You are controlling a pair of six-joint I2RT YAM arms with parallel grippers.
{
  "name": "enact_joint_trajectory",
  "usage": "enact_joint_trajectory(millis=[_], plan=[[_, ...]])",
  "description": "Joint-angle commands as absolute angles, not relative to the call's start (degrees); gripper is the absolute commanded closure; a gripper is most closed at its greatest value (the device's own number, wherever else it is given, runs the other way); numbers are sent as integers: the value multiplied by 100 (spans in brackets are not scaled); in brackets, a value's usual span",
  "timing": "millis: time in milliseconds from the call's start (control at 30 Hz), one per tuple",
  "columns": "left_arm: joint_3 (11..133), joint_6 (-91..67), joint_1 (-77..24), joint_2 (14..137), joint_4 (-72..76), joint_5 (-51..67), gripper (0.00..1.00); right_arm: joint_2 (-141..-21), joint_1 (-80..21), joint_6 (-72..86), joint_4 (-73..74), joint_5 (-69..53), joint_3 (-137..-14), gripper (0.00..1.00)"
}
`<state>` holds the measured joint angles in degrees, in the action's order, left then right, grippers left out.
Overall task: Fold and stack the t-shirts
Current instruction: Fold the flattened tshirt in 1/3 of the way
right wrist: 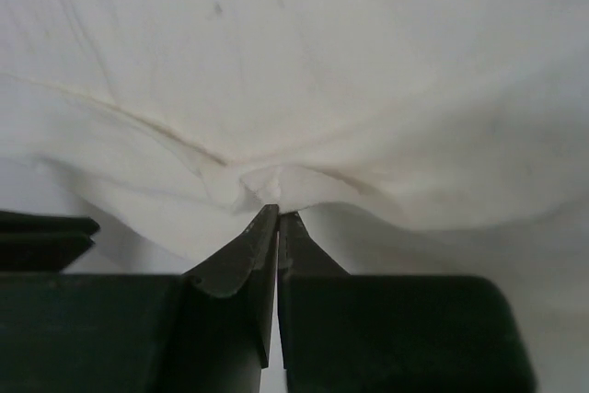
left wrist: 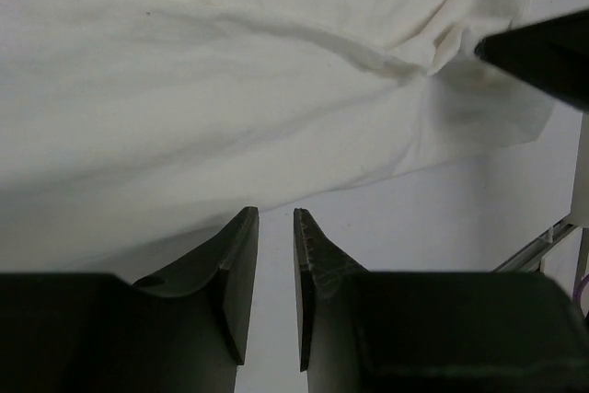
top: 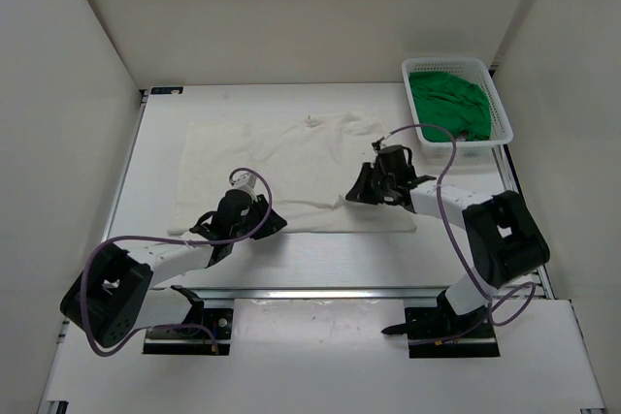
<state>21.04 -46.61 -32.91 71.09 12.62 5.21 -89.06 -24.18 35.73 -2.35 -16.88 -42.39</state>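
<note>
A white t-shirt [top: 291, 164] lies spread flat across the middle of the table. A bright green t-shirt [top: 446, 102] is bunched inside the white mesh basket [top: 503, 121] at the back right. My right gripper [top: 361, 191] sits low at the white shirt's near right hem, and in the right wrist view it [right wrist: 278, 214] is shut, with the cloth [right wrist: 322, 71] puckered into its tips. My left gripper [top: 270, 224] rests at the near hem further left. Its jaws [left wrist: 276, 213] stand a narrow gap apart over bare table, just short of the shirt's edge [left wrist: 230, 89].
White walls enclose the table on three sides. A metal rail [top: 340, 292] runs along the near edge in front of the arm bases. The right gripper's dark fingertip [left wrist: 543, 52] shows at the upper right of the left wrist view.
</note>
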Motion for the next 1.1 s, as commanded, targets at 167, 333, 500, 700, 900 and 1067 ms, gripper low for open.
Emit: enact_joint_trajectory(millis=[167,333,500,700,900,1067], plan=[[2198,-4711,-3313,7041,1327,580,67,-10335,-2426,3173,527,-1687,-6652,94],[2119,-4720,-3226,6829,1230,528,67,-10363,-2592,2936,808,-1723,-7015,71],[2232,-4667,-3242,6785,1099,536,67,-9309,-2680,3076,222,-1407,-5636,84],[2925,-4281,-3393,7495,783,325,67,-8788,-3102,3024,184,-1099,-4439,100],[3218,-4060,-3367,8384,500,649,70,-9044,-3190,2865,361,-792,-4185,100],[2383,-4131,-3541,7947,527,528,71,-8561,-3286,2961,220,-922,-3272,100]])
